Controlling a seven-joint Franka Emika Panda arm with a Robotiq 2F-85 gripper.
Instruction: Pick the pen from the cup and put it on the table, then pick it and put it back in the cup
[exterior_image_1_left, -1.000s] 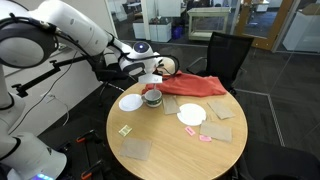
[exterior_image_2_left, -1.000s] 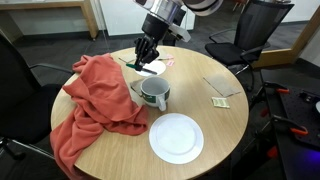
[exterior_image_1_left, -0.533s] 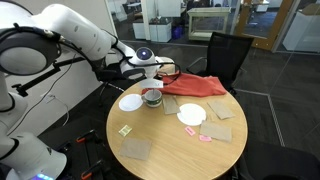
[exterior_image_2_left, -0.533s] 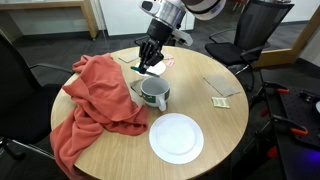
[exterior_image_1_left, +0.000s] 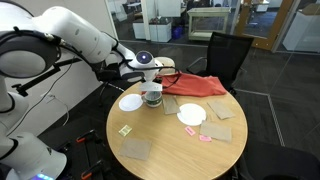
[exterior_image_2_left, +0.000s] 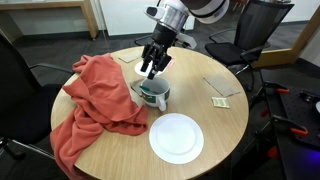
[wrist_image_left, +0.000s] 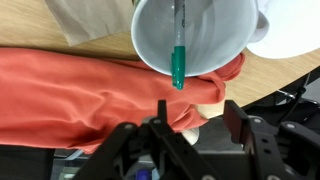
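Wrist view, looking down at a slant: the small squat grey cup (wrist_image_left: 155, 40) fills the upper middle. The slim stick-like pen with a teal end (wrist_image_left: 178, 62) leans inside it, and that teal end shows past the rim on the side of the crumpled orange-red cloth (wrist_image_left: 70, 90). The black Robotiq gripper (wrist_image_left: 182, 125) hangs directly above. Its jaws stand wide apart, one on each side of the pen's line, with nothing between them.

In an exterior view the gripper (exterior_image_2_left: 150, 72) hovers just over the cup (exterior_image_2_left: 158, 97). The cup sits on the round light-wood table (exterior_image_2_left: 205, 100), just beside the cloth (exterior_image_2_left: 95, 100) and near a flat white plate (exterior_image_2_left: 176, 138).

Progress, as judged: the pen is in the cup and no pen lies on the table, so the return seems just made. Closing on the pen, laying it down, regrasping and returning it would all be done. The layout suits a finished cycle, and the earlier pictures show the pen still in the gripper.
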